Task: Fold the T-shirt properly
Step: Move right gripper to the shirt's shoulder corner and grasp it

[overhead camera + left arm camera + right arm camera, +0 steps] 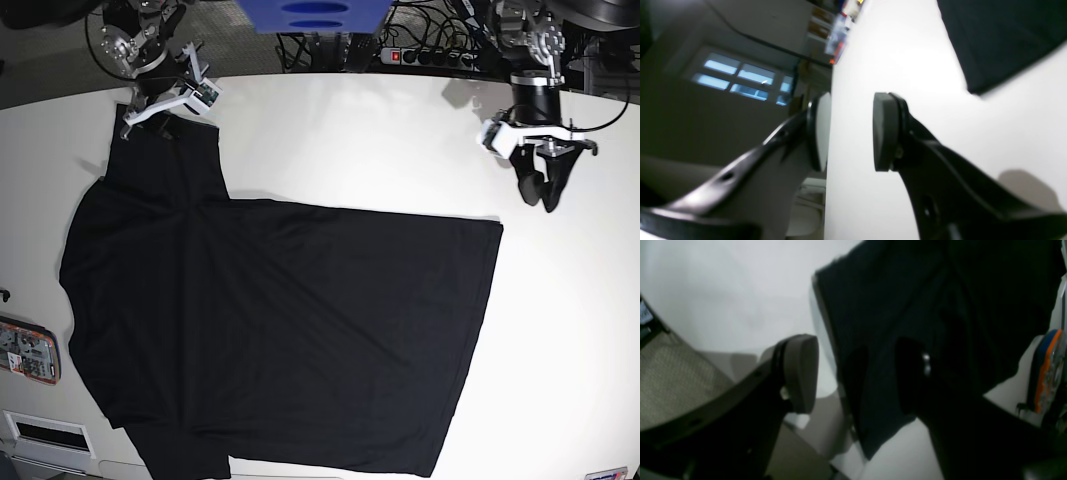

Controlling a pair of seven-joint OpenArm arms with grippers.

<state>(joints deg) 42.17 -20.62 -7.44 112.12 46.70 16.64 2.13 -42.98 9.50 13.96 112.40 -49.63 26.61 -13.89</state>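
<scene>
1. T-shirt [270,330] fabric, plain black, lies spread flat across the white table [400,150], filling the near and middle part of the base view; its lower edge reaches the table's near rim.
2. Just off the shirt's near-left side, a small orange-edged card or device [28,350] rests at the table's edge, and a pale vented panel [45,432] sits below it.
3. One straight side of the shirt [1000,40] runs up the right part of the base view, ending in a corner that the left wrist view shows lying on bare table.
4. Beyond that corner, the left gripper [541,192] hangs over bare table, apart from the cloth; in the left wrist view its two pads stand clearly apart with nothing between them.
5. At the far left, a sleeve of the shirt [907,323] stretches toward the table's far edge, where the right gripper [152,113] sits over it.
6. In the right wrist view its jaws are spread wide: one pad [801,373] is over white table, the other is dark against the cloth, and whether it touches the fabric cannot be told.
7. Farthest back, a power strip [435,55] and cables lie behind the table.
</scene>
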